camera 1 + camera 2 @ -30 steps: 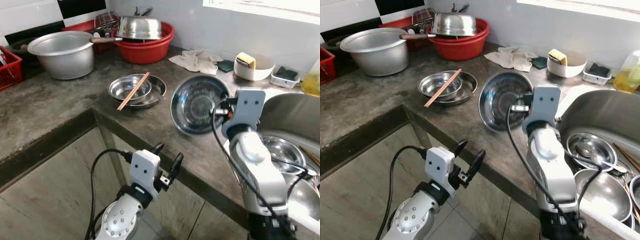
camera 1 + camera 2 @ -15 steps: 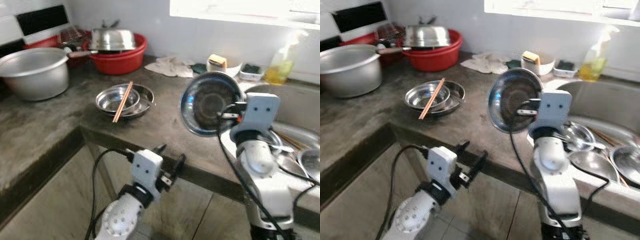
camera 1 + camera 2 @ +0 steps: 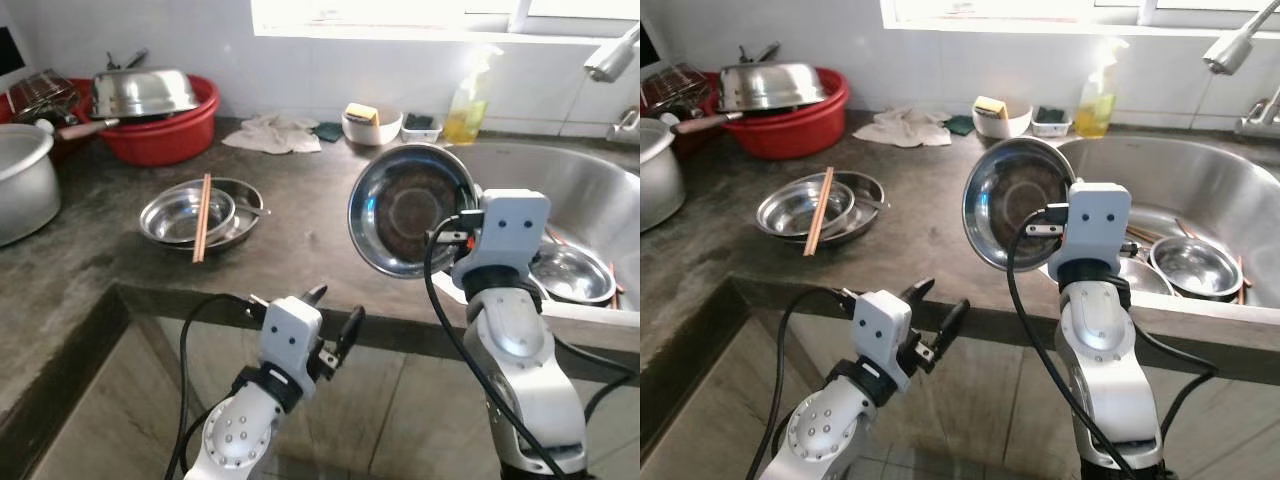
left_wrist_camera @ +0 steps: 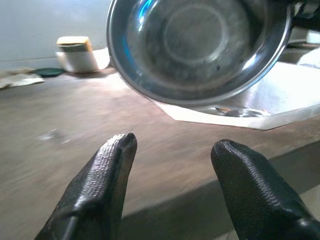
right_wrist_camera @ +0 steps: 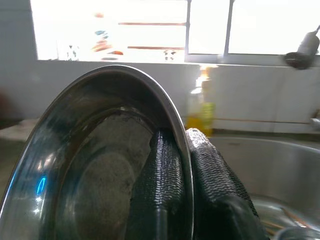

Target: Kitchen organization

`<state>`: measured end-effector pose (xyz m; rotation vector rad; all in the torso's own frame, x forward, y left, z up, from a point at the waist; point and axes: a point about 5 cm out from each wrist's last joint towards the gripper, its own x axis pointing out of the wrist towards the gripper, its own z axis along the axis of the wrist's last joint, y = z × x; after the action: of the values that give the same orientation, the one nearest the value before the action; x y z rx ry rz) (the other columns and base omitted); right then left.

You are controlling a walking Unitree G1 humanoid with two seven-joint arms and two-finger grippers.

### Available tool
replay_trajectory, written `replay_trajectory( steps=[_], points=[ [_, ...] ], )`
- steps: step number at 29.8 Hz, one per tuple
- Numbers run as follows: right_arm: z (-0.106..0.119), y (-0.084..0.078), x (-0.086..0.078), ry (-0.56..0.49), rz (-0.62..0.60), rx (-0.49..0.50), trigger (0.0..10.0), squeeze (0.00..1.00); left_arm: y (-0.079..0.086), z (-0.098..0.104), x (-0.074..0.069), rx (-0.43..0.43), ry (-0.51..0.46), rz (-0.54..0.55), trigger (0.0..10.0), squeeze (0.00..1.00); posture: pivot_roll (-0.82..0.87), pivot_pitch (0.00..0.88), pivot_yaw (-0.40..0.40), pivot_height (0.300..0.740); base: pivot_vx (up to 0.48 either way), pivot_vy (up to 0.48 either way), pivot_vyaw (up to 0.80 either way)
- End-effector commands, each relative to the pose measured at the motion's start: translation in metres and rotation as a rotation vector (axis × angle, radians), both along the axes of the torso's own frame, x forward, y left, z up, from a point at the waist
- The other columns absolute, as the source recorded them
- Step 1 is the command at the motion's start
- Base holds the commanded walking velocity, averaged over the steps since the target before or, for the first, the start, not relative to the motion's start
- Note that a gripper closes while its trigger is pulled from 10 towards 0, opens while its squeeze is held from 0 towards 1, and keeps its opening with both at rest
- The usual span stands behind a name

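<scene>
Bowl [image 3: 412,208], steel, held on edge above the worktop [image 3: 290,250] rim beside the sink [image 3: 570,200], its rim pinched between the right gripper's [image 5: 181,165] two closed fingers [image 5: 210,175]. Left gripper [image 3: 333,322] is in front of the worktop edge, fingers [image 4: 102,175] spread open, holding nothing. On the worktop: two nested steel dishes [image 3: 195,212] with a pair of chopsticks [image 3: 200,216] laid across, one red basin [image 3: 165,130] with an upturned steel bowl on it, one cloth [image 3: 272,133], one white dish with a sponge [image 3: 370,122], one spray bottle [image 3: 466,92]. More steel bowls lie in the sink.
</scene>
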<state>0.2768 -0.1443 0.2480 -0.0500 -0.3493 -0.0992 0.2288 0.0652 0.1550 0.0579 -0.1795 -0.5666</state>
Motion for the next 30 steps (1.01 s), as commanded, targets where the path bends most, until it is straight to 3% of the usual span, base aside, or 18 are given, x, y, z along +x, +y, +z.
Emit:
replay_trajectory(
  steps=[1,5,21,30],
  points=[
    [0.003,-0.006,0.000,-0.012,-0.021,-0.007,10.0,0.00,-0.003,-0.001,0.000,0.025,-0.002,-0.002,10.0,0.00,0.09,0.083,0.011,0.740,0.000,0.000,-0.80],
    [0.006,-0.005,0.003,-0.013,-0.013,-0.013,10.0,0.00,-0.002,-0.002,0.000,0.036,-0.013,0.007,10.0,0.00,0.09,0.080,0.010,0.740,0.234,-0.226,-0.79],
    [0.032,-0.008,0.024,-0.041,0.072,-0.052,10.0,0.00,-0.002,-0.003,0.003,0.049,-0.019,0.023,10.0,0.00,0.08,0.067,0.003,0.740,0.350,-0.323,0.00],
    [0.048,-0.012,0.044,0.039,0.127,-0.159,10.0,0.00,0.000,-0.002,0.006,0.022,-0.003,0.050,10.0,0.00,0.08,0.081,0.000,0.740,0.136,-0.081,0.00]
  ],
)
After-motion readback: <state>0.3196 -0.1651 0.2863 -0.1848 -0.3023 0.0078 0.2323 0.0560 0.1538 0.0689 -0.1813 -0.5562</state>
